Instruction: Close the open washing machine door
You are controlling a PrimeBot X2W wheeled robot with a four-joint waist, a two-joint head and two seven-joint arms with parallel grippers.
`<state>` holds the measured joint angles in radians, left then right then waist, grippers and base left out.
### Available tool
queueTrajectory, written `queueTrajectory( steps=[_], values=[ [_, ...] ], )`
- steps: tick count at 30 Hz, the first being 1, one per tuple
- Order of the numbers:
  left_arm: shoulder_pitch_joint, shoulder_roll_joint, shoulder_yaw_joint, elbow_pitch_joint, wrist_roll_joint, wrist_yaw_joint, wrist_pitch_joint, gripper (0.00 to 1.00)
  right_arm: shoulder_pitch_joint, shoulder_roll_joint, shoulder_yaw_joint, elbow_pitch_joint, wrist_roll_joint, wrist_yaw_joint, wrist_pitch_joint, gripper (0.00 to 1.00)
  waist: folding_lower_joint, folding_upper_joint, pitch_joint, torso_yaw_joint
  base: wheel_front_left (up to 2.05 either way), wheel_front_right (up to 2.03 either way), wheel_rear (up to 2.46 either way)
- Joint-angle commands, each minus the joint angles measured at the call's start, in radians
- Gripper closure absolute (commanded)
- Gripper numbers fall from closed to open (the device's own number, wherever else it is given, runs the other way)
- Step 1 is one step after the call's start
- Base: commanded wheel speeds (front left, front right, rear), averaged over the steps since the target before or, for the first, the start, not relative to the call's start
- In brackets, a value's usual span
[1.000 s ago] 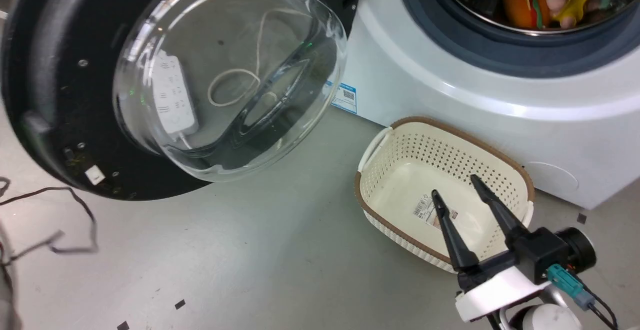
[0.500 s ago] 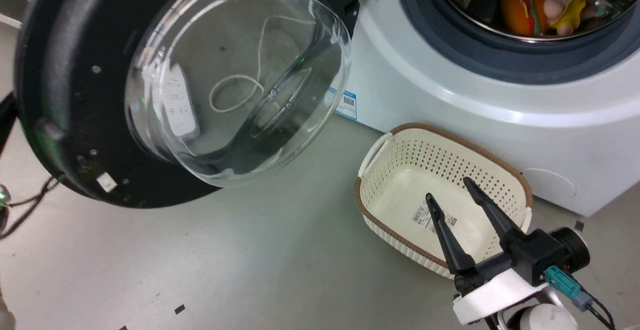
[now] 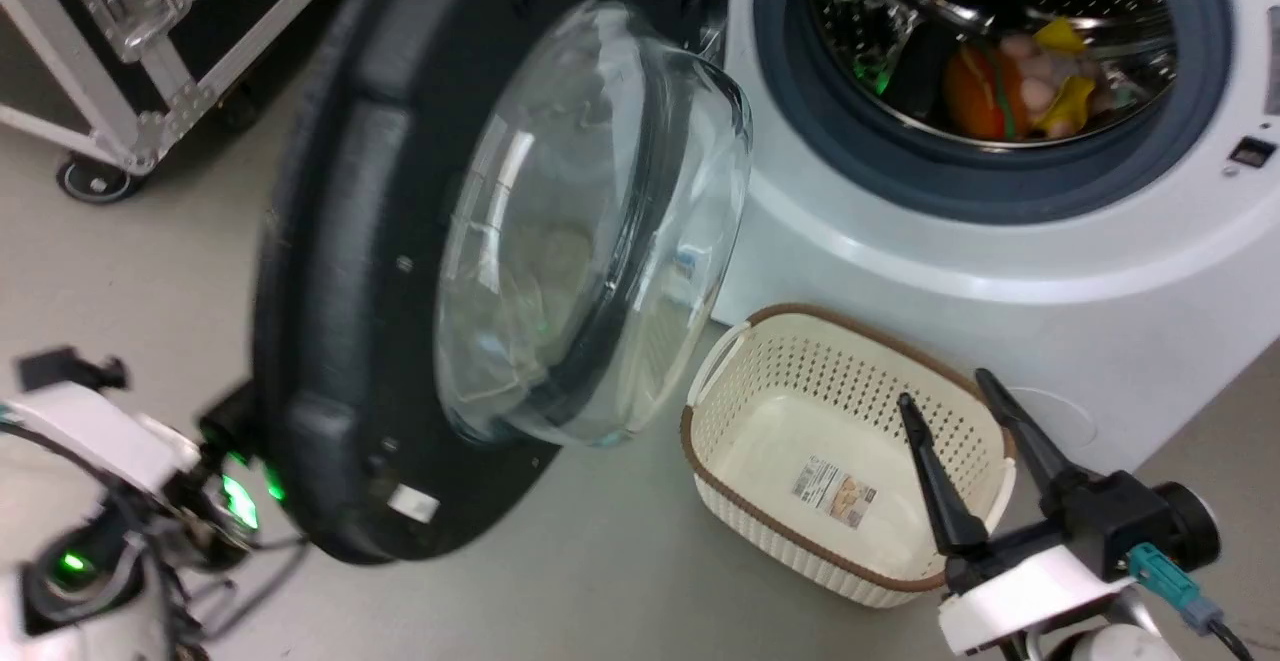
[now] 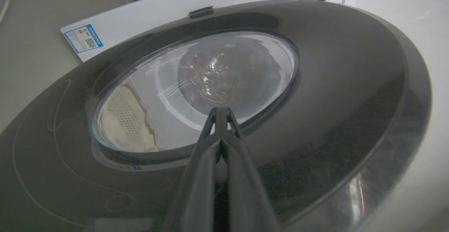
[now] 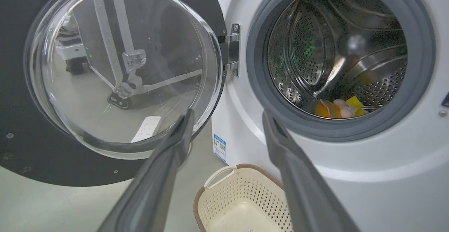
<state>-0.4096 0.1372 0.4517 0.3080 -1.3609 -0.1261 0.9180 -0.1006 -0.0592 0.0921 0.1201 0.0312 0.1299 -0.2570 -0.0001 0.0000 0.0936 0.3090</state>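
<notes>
The left gripper [image 4: 221, 110] has its two fingers pressed together, empty, their tip at the rim of the window on the outer face of the washing machine door [image 4: 350, 84]; whether it actually touches the glossy surface is hard to tell. The door [image 3: 340, 341] stands upright on its hinge [image 5: 233, 49] at the left side of the opening, roughly half swung. Its black outer face is turned away to the robot's left, and the bulging glass bowl [image 3: 590, 221] points across toward the front of the washing machine [image 3: 900, 281]. In the head view the door hides the left fingers. The right gripper [image 3: 945, 389] hangs low with its fingers spread apart, holding nothing, just over the far corner of a cream basket [image 3: 850, 461] that sits on the floor against the machine's front. Behind it the steel drum [image 3: 1000, 31] is open, with some orange and yellow toys [image 3: 1000, 91] at the bottom, too small to make out. The floor [image 3: 600, 581] is smooth grey. A black case with metal edging [image 3: 150, 1] stands at the far left, cut off by the frame, and a blue label [image 5: 220, 147] shows on the machine's lower corner
</notes>
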Motion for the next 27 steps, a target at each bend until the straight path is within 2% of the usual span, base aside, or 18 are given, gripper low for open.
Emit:
queueTrajectory(
  steps=[1, 5, 9, 10, 11, 12, 13, 14, 15, 17, 22, 27],
  values=[
    [0.051, -0.033, -0.023, -0.035, -0.012, -0.004, 0.018, 1.0, 0.017, 0.004, -0.021, 0.002, -0.008, 0.001, -0.005, 0.0, 0.0001, 0.0, -0.024, -0.02, 0.0, 0.0, 0.0],
    [0.147, -0.076, -0.086, -0.118, -0.05, -0.004, 0.037, 1.0, 0.028, 0.007, -0.067, 0.005, -0.021, 0.001, -0.005, 0.0, 0.0001, 0.0, -0.041, -0.052, 0.0, 0.0, 0.0],
    [0.205, -0.085, -0.163, -0.166, -0.115, -0.003, 0.009, 1.0, 0.03, 0.008, -0.105, 0.006, -0.03, 0.001, -0.005, 0.0, 0.0001, 0.0, -0.041, -0.08, 0.0, 0.0, 0.0],
    [0.241, -0.086, -0.25, -0.181, -0.179, -0.002, -0.037, 1.0, 0.029, 0.008, -0.123, 0.008, -0.036, 0.001, -0.005, 0.0, 0.0001, 0.0, -0.038, -0.103, 0.0, 0.0, 0.0],
    [0.241, -0.086, -0.25, -0.181, -0.179, -0.002, -0.037, 1.0, 0.029, 0.008, -0.123, 0.008, -0.036, 0.001, -0.005, 0.0, 0.0001, 0.0, -0.038, -0.103, 0.0, 0.0, 0.0],
    [0.258, -0.086, -0.295, -0.188, -0.199, -0.002, -0.064, 1.0, 0.028, 0.008, -0.128, 0.009, -0.039, 0.001, -0.005, 0.0, 0.0001, 0.0, -0.035, -0.118, 0.0, 0.0, 0.0],
    [0.285, -0.087, -0.375, -0.203, -0.222, -0.003, -0.109, 1.0, 0.02, 0.008, -0.131, 0.01, -0.045, 0.001, -0.005, 0.0, 0.0001, 0.0, -0.025, -0.152, 0.0, 0.0, 0.0],
    [0.285, -0.087, -0.375, -0.203, -0.222, -0.003, -0.109, 1.0, 0.02, 0.008, -0.131, 0.01, -0.045, 0.001, -0.005, 0.0, 0.0001, 0.0, -0.025, -0.152, 0.0, 0.0, 0.0],
    [0.302, -0.087, -0.435, -0.205, -0.246, -0.003, -0.152, 1.0, 0.01, 0.008, -0.131, 0.014, -0.045, 0.001, -0.005, 0.0, 0.0001, 0.0, -0.015, -0.189, 0.0, 0.0, 0.0],
    [0.307, -0.087, -0.462, -0.203, -0.249, -0.003, -0.17, 1.0, 0.006, 0.008, -0.127, 0.016, -0.044, 0.001, -0.005, 0.0, 0.0001, 0.0, -0.008, -0.209, 0.0, 0.0, 0.0],
    [0.298, -0.087, -0.57, -0.205, -0.281, -0.004, -0.238, 1.0, -0.008, 0.009, -0.118, 0.027, -0.036, 0.001, -0.005, 0.0, 0.0001, 0.0, 0.03, -0.313, 0.0, 0.0, 0.0],
    [0.258, -0.087, -0.63, -0.211, -0.287, -0.004, -0.298, 1.0, -0.022, 0.009, -0.1, 0.043, -0.014, 0.001, -0.005, 0.0, 0.0001, 0.0, 0.082, -0.433, 0.0, 0.0, 0.0]
  ],
)
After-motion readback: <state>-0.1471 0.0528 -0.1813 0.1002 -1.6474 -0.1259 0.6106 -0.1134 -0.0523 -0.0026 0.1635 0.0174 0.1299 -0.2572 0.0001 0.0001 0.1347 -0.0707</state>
